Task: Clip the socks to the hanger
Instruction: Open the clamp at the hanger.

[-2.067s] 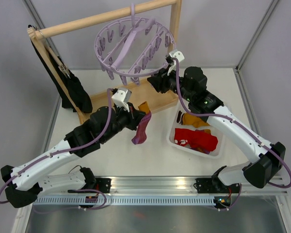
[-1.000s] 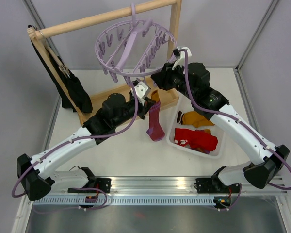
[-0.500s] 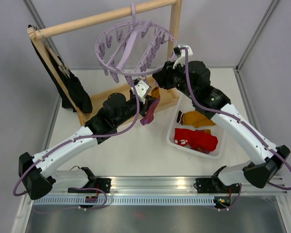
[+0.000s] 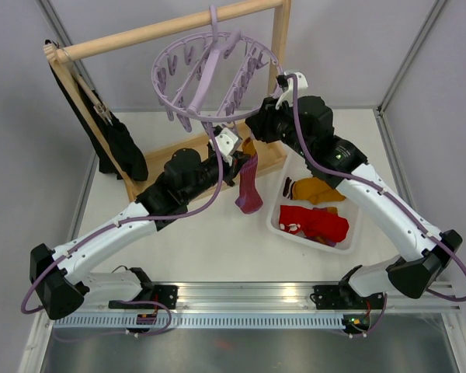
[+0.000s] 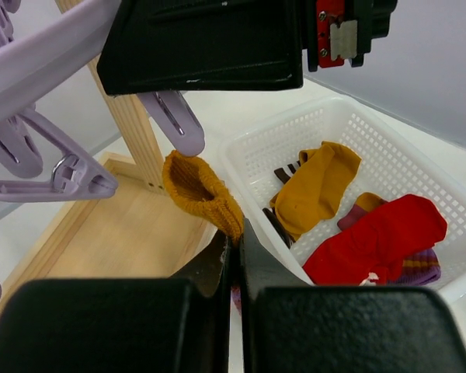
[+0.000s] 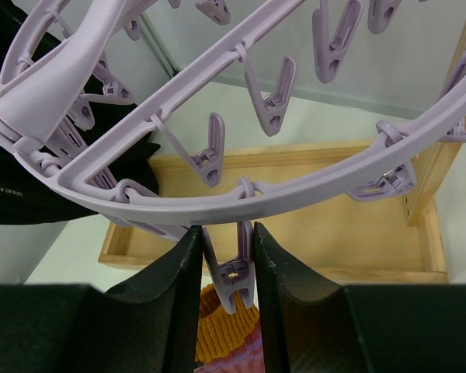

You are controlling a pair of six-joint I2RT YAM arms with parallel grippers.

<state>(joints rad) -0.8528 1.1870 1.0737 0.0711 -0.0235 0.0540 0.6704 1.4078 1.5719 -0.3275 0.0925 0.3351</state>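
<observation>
The right gripper [image 6: 225,233] is up against the lower rim of the round lavender plastic clip hanger [image 4: 206,66]. Its two black fingers [image 6: 171,295] are narrowed to a small gap and press on either side of one small lavender peg [image 6: 231,273] that dangles from that rim. The peg fills the gap and touches both fingers. From the right wrist it cannot be told whether the peg's tips are sprung apart.

Just below the same peg is the left gripper [image 5: 233,237]. Its black fingers [image 5: 124,326] are clenched flat together with no gap between them, and they pinch a soft sock with a mustard-yellow ribbed cuff and a maroon foot [image 4: 248,186]. The cuff stands up out of the fingertips with its mouth open, just under the hanger's pegs and its rim meeting the tip of the nearest one in the left wrist view. The maroon foot hangs down below the fingers, well under the hanger's ring.

Below the hanger and to its right sits a white mesh plastic basket [image 5: 373,140]. It holds a mustard sock [image 5: 318,190] and a red sock with a white spot [image 5: 380,237], with a maroon piece tucked between them. The hanger's hook hangs from the round bar of a light wooden rack [image 4: 163,29].
</observation>
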